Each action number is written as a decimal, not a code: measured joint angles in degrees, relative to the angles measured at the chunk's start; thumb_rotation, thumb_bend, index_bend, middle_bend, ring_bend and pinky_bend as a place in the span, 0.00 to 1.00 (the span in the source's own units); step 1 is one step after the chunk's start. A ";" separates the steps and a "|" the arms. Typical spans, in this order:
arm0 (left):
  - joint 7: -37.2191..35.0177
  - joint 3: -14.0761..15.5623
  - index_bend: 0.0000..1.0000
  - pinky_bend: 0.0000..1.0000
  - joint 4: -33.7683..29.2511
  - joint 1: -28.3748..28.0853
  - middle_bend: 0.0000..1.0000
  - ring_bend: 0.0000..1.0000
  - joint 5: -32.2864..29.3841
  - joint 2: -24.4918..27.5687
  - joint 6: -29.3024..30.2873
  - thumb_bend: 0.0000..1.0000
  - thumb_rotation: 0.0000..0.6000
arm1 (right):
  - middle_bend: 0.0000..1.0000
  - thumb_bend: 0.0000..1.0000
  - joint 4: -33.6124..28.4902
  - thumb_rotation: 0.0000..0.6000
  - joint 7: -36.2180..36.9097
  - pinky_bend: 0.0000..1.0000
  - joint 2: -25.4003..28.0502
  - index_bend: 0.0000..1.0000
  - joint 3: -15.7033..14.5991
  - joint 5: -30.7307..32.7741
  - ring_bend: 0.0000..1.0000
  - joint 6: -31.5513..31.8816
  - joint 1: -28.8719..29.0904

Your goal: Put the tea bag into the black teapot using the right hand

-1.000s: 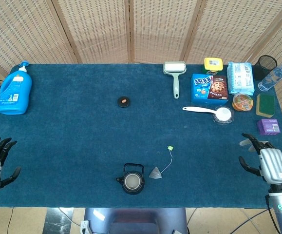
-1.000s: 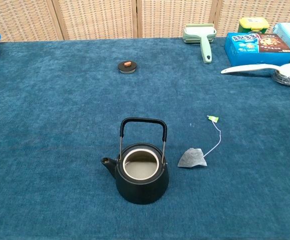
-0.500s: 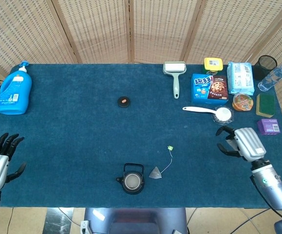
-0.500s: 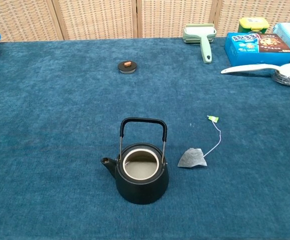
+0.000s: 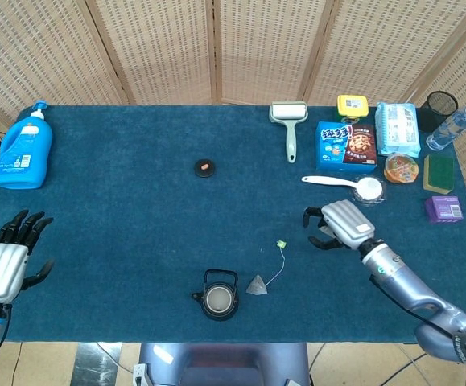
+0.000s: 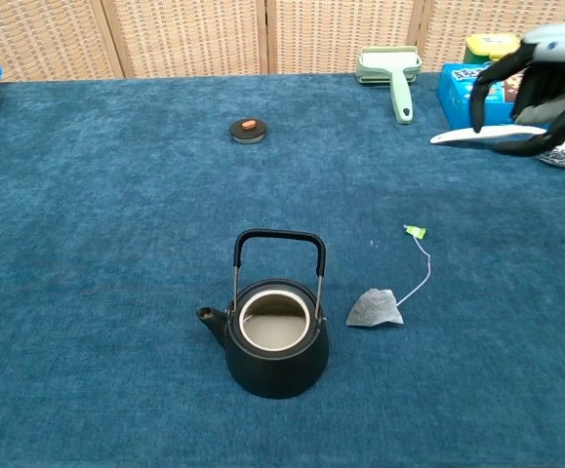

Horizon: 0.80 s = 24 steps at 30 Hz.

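Observation:
The black teapot stands lidless near the table's front edge, handle upright. Just to its right lies the grey tea bag, flat on the cloth, its string running up to a green tag. My right hand hovers above the cloth, right of the tag and apart from it, fingers spread and curved downward, holding nothing. My left hand stays at the front left corner with its fingers apart and nothing in it.
The teapot's lid lies mid-table. A blue detergent bottle stands far left. At the back right sit a lint roller, a cookie box, a white spoon, and several other packets.
My right hand has swept leftward from the table's right edge toward the tea bag's tag, coming into the chest view. The left hand has shifted slightly rightward. Teapot and tea bag are unmoved.

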 measured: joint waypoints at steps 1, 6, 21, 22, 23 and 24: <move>-0.13 -0.10 0.14 0.14 0.12 -0.20 0.12 0.00 0.00 -0.06 -0.09 0.35 1.00 | 1.00 0.39 0.12 1.00 -0.46 1.00 -0.58 0.45 -0.07 0.48 1.00 -1.02 0.75; -0.42 -0.35 0.14 0.14 0.32 -0.76 0.12 0.00 -0.30 0.15 -0.45 0.35 1.00 | 1.00 0.41 1.24 1.00 -2.77 1.00 -3.26 0.43 -0.32 2.46 1.00 -3.25 2.97; -1.43 0.00 0.14 0.14 0.70 -0.98 0.12 0.00 -0.93 0.22 -0.32 0.35 1.00 | 1.00 0.44 5.48 1.00 -10.58 1.00 -9.61 0.43 -1.65 8.03 1.00 -6.80 5.94; -1.51 0.05 0.14 0.14 0.72 -0.95 0.12 0.00 -1.02 0.27 -0.31 0.35 1.00 | 1.00 0.44 5.92 1.00 -10.88 1.00 -10.10 0.43 -1.79 8.32 1.00 -6.97 6.07; -1.55 0.08 0.14 0.14 0.73 -0.94 0.12 0.00 -1.06 0.30 -0.31 0.35 1.00 | 1.00 0.44 6.23 1.00 -11.11 1.00 -10.45 0.43 -1.89 8.49 1.00 -7.06 6.16; -1.60 0.11 0.14 0.14 0.73 -0.94 0.12 0.00 -1.09 0.33 -0.31 0.35 1.00 | 1.00 0.44 6.52 1.00 -11.35 1.00 -10.76 0.43 -2.00 8.65 1.00 -7.13 6.25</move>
